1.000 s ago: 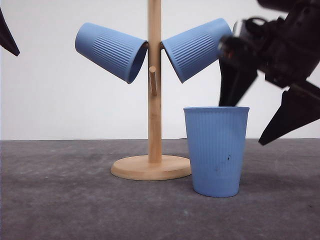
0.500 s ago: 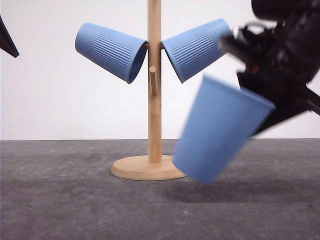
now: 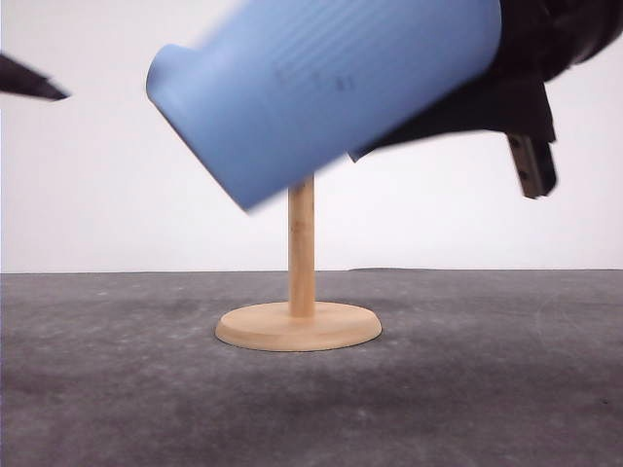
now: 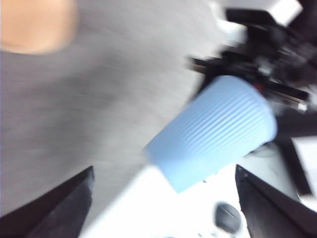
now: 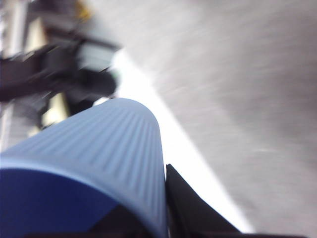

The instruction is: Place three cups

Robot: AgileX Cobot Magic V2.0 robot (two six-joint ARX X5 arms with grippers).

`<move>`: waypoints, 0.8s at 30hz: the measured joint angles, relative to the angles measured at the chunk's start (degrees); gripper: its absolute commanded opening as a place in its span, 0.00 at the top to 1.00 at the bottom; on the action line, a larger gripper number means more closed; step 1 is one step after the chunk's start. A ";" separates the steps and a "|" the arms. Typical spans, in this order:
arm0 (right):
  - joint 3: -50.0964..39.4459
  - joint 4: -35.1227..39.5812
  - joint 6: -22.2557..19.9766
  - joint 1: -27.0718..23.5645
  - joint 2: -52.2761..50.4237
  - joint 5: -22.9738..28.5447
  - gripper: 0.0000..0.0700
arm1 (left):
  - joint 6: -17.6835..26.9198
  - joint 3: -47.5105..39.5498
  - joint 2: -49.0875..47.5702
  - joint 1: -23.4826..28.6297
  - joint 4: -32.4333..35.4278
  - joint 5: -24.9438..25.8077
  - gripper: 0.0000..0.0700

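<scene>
- the right tool (image 3: 506, 88) grips a blue cup (image 3: 321, 88) by its rim, up in the air at the top of the front view; the cup lies tilted, its flat base toward the robot's left and lower, its mouth toward the right against the black tool.
- the picture is blurred there, but small dark specks show on the cup's wall.
- in the right wrist view one black finger (image 5: 198, 208) lies outside the cup (image 5: 99, 163) against its rim; the dark blue inside of the mouth shows and i can make out nothing in it. the ribbed wall runs away from the camera.
- the left wrist view shows the same cup (image 4: 213, 134) from the other side, tilted, base nearer, with the right arm's black parts (image 4: 267, 54) behind its mouth end.
- the left tool (image 4: 163, 208) stands open, its two dark fingers wide apart with nothing between them; in the front view only a dark tip (image 3: 29, 80) of it shows at the left edge, well apart from the cup.
- behind the held cup in the front view stands a wooden stand (image 3: 300, 292): round base on the grey desk (image 3: 487, 389), upright post rising until the cup hides it.
- a sliver of blue at the cup's left end may be a second cup; i cannot tell.
- the left wrist view catches the stand's base (image 4: 34, 22) as a tan blur on the desk.
</scene>
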 measured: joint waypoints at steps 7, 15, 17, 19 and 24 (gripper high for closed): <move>0.00 3.02 0.77 2.84 0.00 -2.39 1.00 | 0.04 0.00 4.69 -8.70 9.15 2.50 0.00; 0.00 7.58 3.60 3.60 0.00 -6.98 1.00 | 0.09 0.00 9.52 -17.49 14.26 5.00 0.00; 0.00 8.90 4.82 3.62 0.00 -8.77 1.00 | 0.30 0.00 10.74 -18.91 14.43 4.97 0.00; 0.00 9.71 5.85 3.62 0.00 -9.48 1.00 | 0.57 0.00 11.75 -20.13 14.46 4.80 0.00; 0.01 10.03 7.06 4.16 0.07 -9.76 1.00 | 1.12 0.00 13.14 -22.18 15.55 4.06 0.00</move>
